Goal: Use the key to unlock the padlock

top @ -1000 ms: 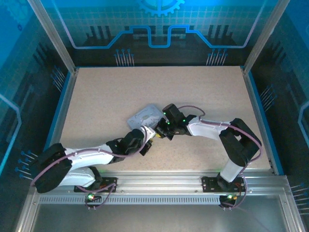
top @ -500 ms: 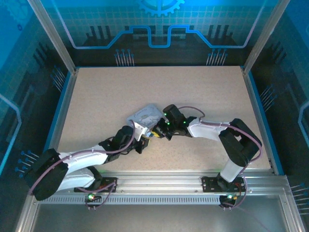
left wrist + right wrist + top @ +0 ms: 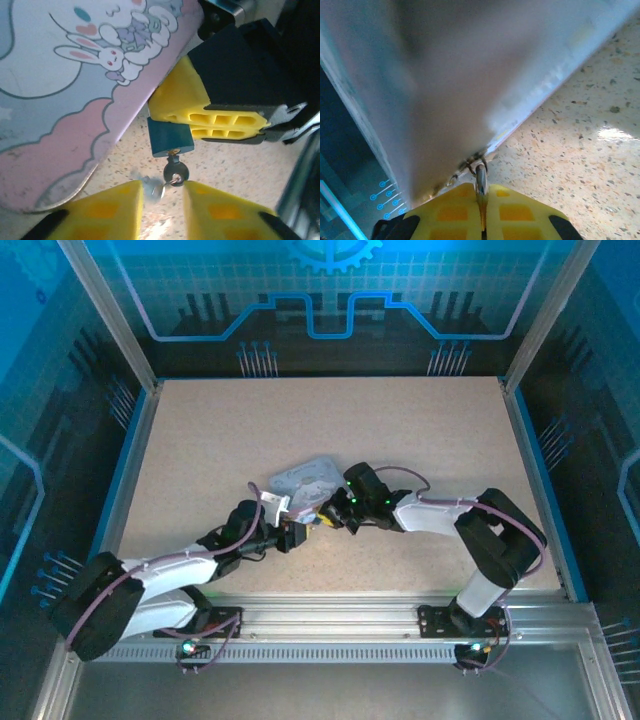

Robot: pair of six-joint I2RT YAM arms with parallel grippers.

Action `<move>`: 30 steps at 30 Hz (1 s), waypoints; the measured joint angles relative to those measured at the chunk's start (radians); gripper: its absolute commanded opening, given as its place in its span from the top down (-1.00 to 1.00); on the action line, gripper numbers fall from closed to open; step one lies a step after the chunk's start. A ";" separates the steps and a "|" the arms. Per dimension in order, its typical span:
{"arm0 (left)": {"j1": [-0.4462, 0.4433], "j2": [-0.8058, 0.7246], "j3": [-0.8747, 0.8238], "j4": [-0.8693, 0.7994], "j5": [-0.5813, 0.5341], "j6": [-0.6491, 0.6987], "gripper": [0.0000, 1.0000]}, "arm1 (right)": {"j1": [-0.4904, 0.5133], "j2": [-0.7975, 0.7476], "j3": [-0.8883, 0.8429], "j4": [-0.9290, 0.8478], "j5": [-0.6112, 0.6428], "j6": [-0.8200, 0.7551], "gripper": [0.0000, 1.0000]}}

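Just beside the long edge of the tin (image 3: 60,100), above the table (image 3: 400,430), the padlock (image 3: 169,140) is held with its keyhole face turned away from the tin and toward the left wrist camera. The right hand (image 3: 482,212) has its two yellow fingers pressed almost together on the thin metal shackle, so it grips the padlock hard against the tin's side wall. The key (image 3: 173,170) stands in the keyhole, its round head pointing away from the tin, with a small pale ring (image 3: 152,189) threaded through it. The left hand (image 3: 162,200) is partly open and holds nothing; its fingertips sit one on each side of the key head, close to it but apart from it.

Progress, as judged from this arrangement: the padlock is steadied and the key appears seated, so insertion looks done. What is left is for the left hand to take hold of the key head, turn it, and free the shackle. Whether the shackle is latched or already loose cannot be told, since the right hand's fingers and the tin's edge hide its ends.
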 measured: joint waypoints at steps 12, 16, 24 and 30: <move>-0.134 -0.119 0.116 -0.267 -0.142 0.327 0.12 | -0.001 -0.002 0.018 -0.071 0.001 -0.019 1.00; -0.194 -0.041 0.164 -0.288 -0.199 0.425 0.13 | -0.001 -0.005 0.034 -0.100 0.001 -0.027 1.00; -0.206 0.070 0.185 -0.278 -0.254 0.505 0.14 | -0.001 -0.005 0.044 -0.126 0.000 -0.033 1.00; -0.206 0.103 0.193 -0.251 -0.269 0.517 0.15 | -0.001 -0.005 0.044 -0.127 0.000 -0.033 1.00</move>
